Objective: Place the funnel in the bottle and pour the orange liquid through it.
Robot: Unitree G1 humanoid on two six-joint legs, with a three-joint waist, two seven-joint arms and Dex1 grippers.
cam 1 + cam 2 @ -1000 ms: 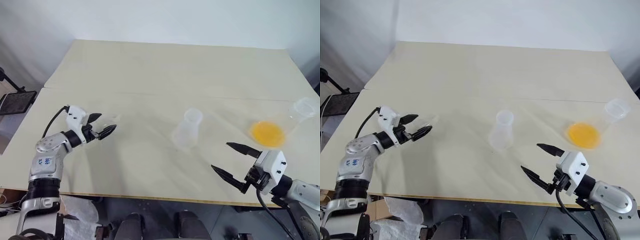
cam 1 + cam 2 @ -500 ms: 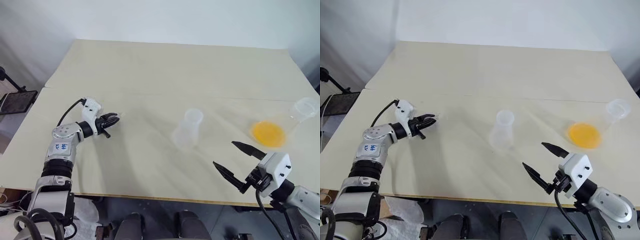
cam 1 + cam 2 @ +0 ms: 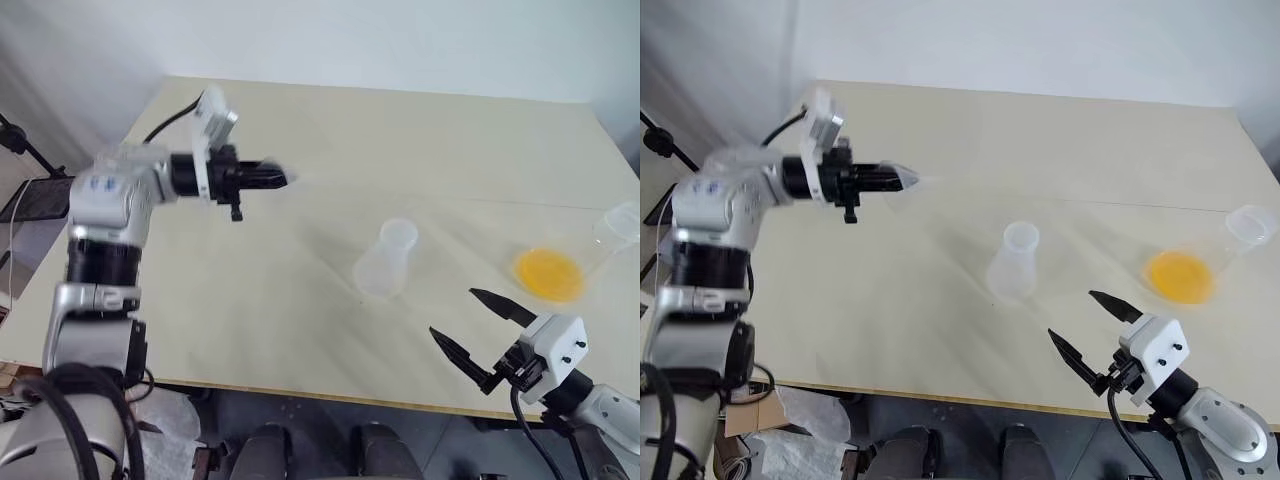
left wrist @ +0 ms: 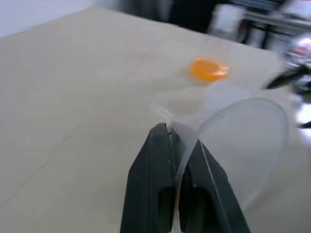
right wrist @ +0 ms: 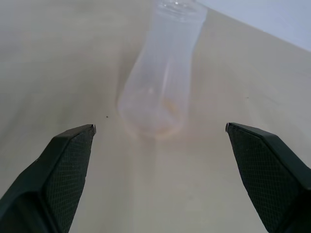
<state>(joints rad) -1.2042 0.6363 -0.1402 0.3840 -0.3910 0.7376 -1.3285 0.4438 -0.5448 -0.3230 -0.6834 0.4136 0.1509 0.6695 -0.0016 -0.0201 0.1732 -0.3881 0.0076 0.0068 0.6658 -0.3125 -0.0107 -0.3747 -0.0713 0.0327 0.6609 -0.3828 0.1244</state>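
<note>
Head views: the left claw (image 3: 902, 178) is lifted above the desk (image 3: 1060, 140), pinching the funnel (image 3: 918, 181), well apart from the bottle (image 3: 1012, 264). A second ago it was spread low at the desk's left. The orange liquid (image 3: 1180, 276) lies unpoured in the flask (image 3: 1215, 255).

Left wrist view: fingers (image 4: 155, 165) pressed on the funnel's rim (image 4: 243, 145). Fitting and pouring remain.

Right wrist view: the right claw (image 5: 160, 133) is spread wide, facing the bottle, unchanged.
</note>
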